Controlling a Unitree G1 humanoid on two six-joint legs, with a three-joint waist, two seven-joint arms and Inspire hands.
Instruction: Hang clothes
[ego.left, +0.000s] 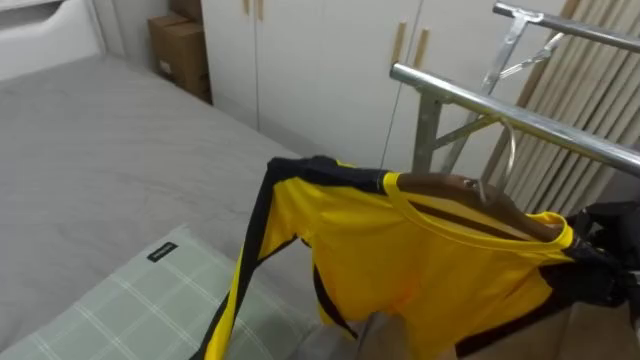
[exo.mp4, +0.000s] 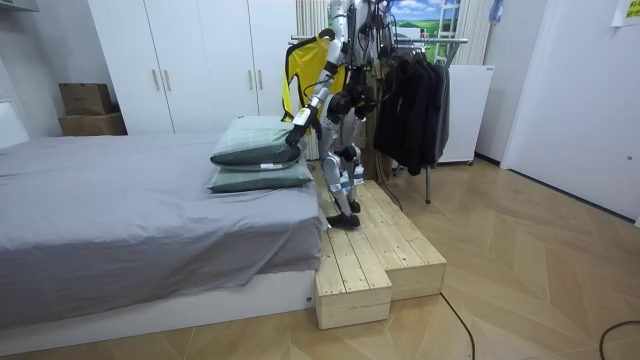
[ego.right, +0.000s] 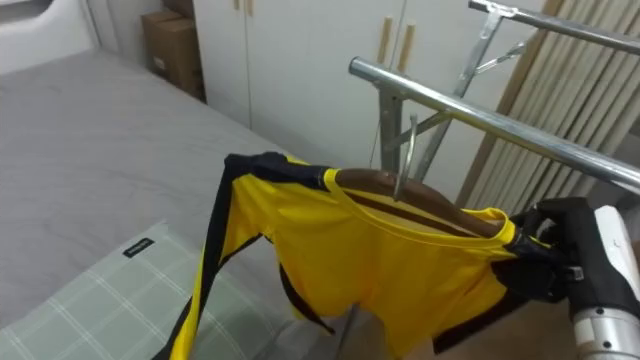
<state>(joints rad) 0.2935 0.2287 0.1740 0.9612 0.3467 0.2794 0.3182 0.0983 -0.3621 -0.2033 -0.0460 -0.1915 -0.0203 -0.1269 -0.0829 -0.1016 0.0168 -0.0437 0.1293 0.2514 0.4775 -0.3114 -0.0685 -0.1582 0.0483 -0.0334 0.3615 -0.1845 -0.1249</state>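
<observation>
Our right hand (ego.right: 548, 268) grips the shoulder of the yellow shirt (ego.right: 400, 265) on its wooden hanger (ego.right: 370, 181), hook seemingly just under the rail (ego.right: 470, 112); of the left hand (exo.mp4: 297, 127), low by the pillows (exo.mp4: 250, 142), we cannot tell the fingers

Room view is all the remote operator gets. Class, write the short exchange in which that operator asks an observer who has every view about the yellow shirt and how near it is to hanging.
Operator: I see the yellow shirt held up high. What is gripping it?
Observer: The right hand is curled round one end of a brown wooden hanger that carries the shirt.
Operator: Is the hanger on the rail yet?
Observer: It seems not: the top of its metal hook ends just under the metal rail, not over it.
</observation>
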